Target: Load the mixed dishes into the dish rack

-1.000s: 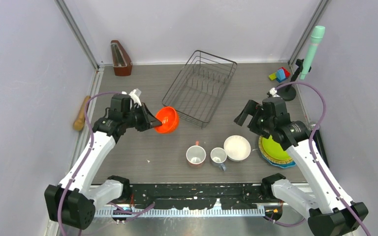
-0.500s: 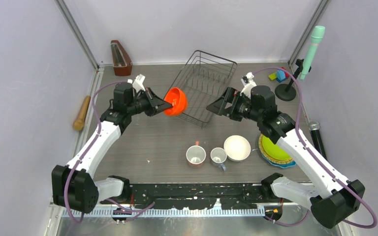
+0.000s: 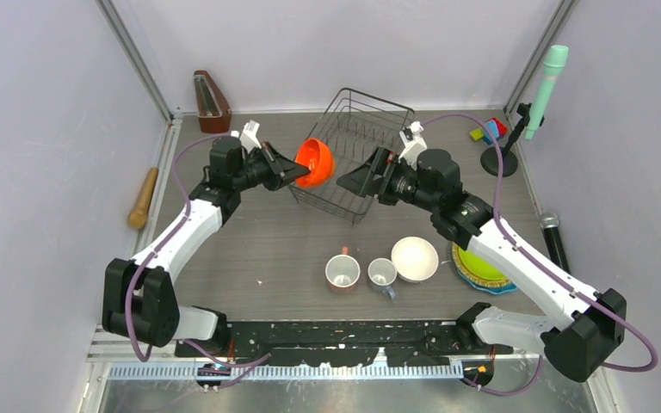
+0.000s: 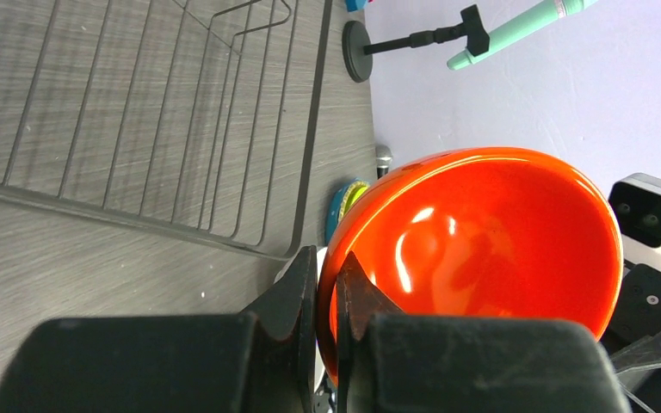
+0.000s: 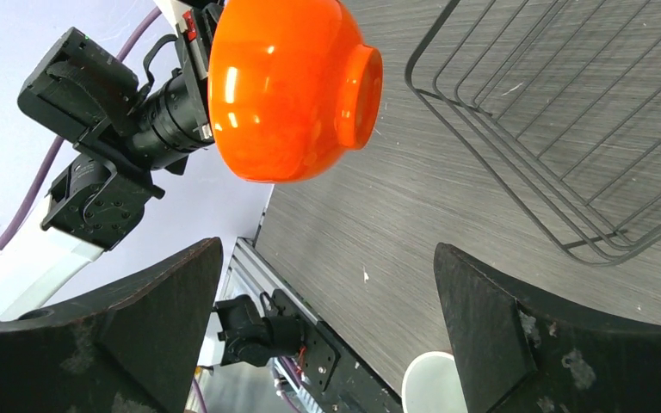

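The left gripper's (image 4: 327, 277) two fingers (image 4: 295, 292) were pressed together on the rim of the orange bowl (image 4: 482, 249), one finger inside the rim and one outside. The bowl was off the table (image 3: 250, 249), tipped on its side, with its hollow turned toward the left arm and its foot pointing away from it. From the top camera it hung over the left edge of the dish rack (image 3: 379, 98), near the rack's front left corner.

The right gripper (image 3: 353, 182) had its fingers (image 5: 163, 327) spread wide with nothing between them. It faced the bowl's foot across the front of the rack, close to it but not touching.

The rack sat at an angle on the far middle of the table, with no dishes in it.

Nearer the arm bases, a pink mug (image 3: 342, 273), a grey mug (image 3: 382, 273) and a white bowl (image 3: 415, 258) stood in a row, all opening upward. Just to their right lay a stack of plates (image 3: 482, 262) with the lime-green one on top, partly hidden under the right arm.
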### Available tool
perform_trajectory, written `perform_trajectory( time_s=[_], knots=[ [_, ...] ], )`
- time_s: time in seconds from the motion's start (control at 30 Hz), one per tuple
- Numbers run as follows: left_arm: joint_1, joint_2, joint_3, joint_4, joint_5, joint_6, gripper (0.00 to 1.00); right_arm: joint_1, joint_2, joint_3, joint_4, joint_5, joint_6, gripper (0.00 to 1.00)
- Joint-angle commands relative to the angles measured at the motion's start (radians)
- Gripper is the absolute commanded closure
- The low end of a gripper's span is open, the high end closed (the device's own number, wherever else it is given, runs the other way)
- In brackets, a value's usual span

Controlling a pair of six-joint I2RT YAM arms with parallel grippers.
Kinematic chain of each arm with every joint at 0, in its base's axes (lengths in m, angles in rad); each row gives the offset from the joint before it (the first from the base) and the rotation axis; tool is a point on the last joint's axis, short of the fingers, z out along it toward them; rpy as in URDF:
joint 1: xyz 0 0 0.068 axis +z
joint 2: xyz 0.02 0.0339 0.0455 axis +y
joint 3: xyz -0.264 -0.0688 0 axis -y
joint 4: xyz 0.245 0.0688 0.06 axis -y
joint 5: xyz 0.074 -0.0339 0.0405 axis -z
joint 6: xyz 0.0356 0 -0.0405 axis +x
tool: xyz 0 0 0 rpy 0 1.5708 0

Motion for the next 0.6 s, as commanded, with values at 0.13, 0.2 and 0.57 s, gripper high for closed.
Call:
perform_trajectory(
  time_s=[0.13,0.2,0.57],
  knots=[
    [-0.022,0.034,0.067,0.129,0.020,-0.031,1.00,0.011,0.092,0.083,0.108,0.005,0.035,0.00],
    [-0.029,0.039,0.065,0.130,0.023,-0.032,1.00,0.017,0.115,0.093,0.133,0.008,0.030,0.00],
    [-0.050,0.056,0.069,0.142,0.041,-0.041,1.00,0.030,0.196,0.158,0.144,0.023,-0.022,0.00]
  ],
)
